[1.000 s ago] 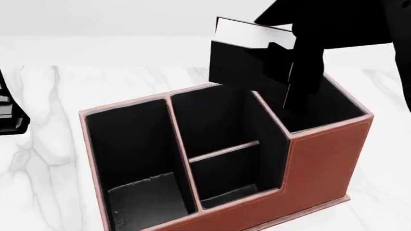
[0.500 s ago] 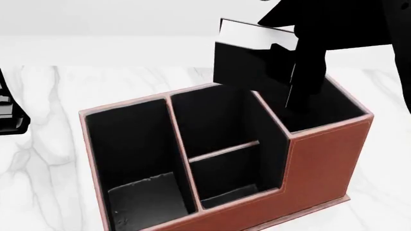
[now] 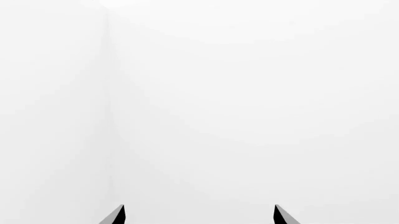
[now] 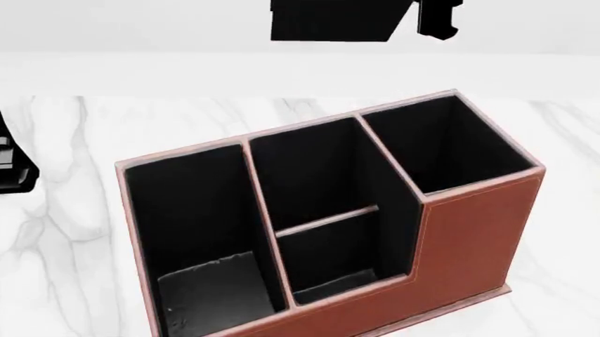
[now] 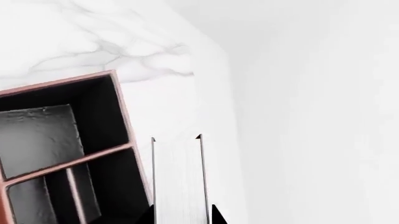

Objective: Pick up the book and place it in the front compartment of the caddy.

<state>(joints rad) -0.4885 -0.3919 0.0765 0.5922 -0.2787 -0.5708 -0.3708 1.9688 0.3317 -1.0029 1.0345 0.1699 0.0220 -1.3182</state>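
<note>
At the far left edge of the head view a black piece of the left arm [image 4: 13, 165] shows beside the marble table [image 4: 66, 210]. The left gripper [image 3: 199, 215] appears only in its own wrist view, as two dark fingertips set well apart with nothing between them, facing blank white. Next along the table stands the caddy [image 4: 468, 239], reddish-brown outside and black inside: a long narrow cell on its left, two middle cells split by a low pink-edged divider [image 4: 328, 220], and a taller corner cell on its right. The front compartment [image 4: 333, 270], the nearer of the two middle cells, holds nothing. The book [image 4: 333, 21] is well above the caddy at the top edge of the head view, a black block cut off by the frame, with a part of the right arm just to its right. In the right wrist view the book [image 5: 179, 182] shows its white page edges between two thin black covers, and the right gripper [image 5: 181, 215] clamps it from both sides, the caddy [image 5: 121, 112] lying below beside it.
</note>
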